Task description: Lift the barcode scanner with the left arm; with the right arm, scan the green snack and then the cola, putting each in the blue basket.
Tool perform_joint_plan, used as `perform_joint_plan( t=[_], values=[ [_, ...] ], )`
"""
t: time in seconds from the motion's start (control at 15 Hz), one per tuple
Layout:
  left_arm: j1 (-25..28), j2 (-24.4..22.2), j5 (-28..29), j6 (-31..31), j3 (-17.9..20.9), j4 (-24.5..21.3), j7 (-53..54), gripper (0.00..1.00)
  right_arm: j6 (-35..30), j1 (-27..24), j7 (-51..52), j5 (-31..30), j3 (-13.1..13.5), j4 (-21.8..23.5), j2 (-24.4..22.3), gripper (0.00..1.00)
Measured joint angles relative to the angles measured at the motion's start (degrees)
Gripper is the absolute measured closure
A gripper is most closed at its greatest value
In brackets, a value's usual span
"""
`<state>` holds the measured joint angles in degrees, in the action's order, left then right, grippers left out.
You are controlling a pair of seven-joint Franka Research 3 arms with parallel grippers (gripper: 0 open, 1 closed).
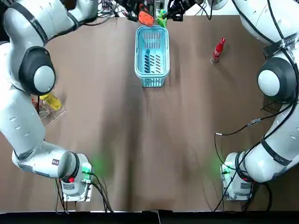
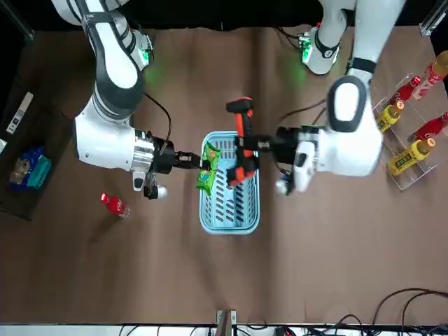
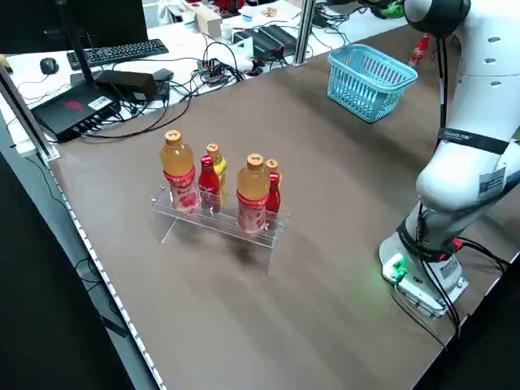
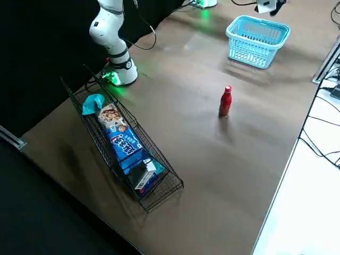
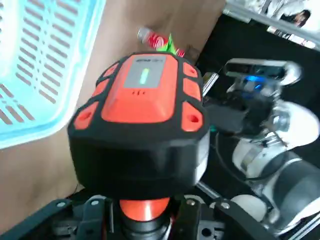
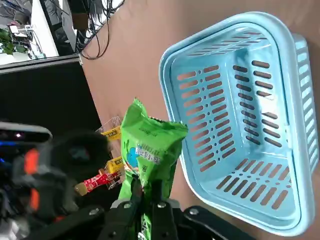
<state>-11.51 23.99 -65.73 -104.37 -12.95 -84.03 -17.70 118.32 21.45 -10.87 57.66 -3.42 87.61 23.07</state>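
Barcode scanner [image 2: 241,136], orange and black: held in the air above the far part of the blue basket [image 2: 229,227], its handle clamped between the fingers of the left gripper [image 2: 250,148]. Green snack [image 2: 208,166]: pinched by one edge in the closed fingers of the right gripper [image 2: 192,159], off the table [image 2: 315,266] and just beside the scanner, seemingly over the basket's rim on the robot's right, though the overlap is hard to judge. Cola [image 1: 217,50]: red bottle, upright on the table, well apart from the basket on the robot's right.

Scanner [image 2: 241,143], orange-black, and green snack [image 2: 208,166] aloft near blue basket [image 2: 229,227]; cola [image 2: 112,204] upright, apart.
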Motion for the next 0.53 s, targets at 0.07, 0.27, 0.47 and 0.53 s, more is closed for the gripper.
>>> perform_joint_plan(
  t=[0.07,0.27,0.47,0.53],
  values=[
    [1.6,-0.3,0.4,0.0,0.1,0.2,0.1,0.67,0.0,0.0,0.0,0.0,0.0,0.0,0.0,0.91],
    [5.0,-1.1,4.2,0.5,0.1,0.3,0.1,0.67,-0.2,1.1,0.1,0.0,0.0,0.3,0.8,0.91],
    [5.3,-1.1,5.2,0.7,0.1,0.3,0.1,0.67,3.5,4.4,0.2,0.0,-0.1,0.5,4.3,0.93],
    [5.1,-1.1,5.2,0.7,0.1,0.3,0.1,0.67,5.3,5.2,0.2,0.0,-0.1,0.6,5.4,0.93]
  ],
)
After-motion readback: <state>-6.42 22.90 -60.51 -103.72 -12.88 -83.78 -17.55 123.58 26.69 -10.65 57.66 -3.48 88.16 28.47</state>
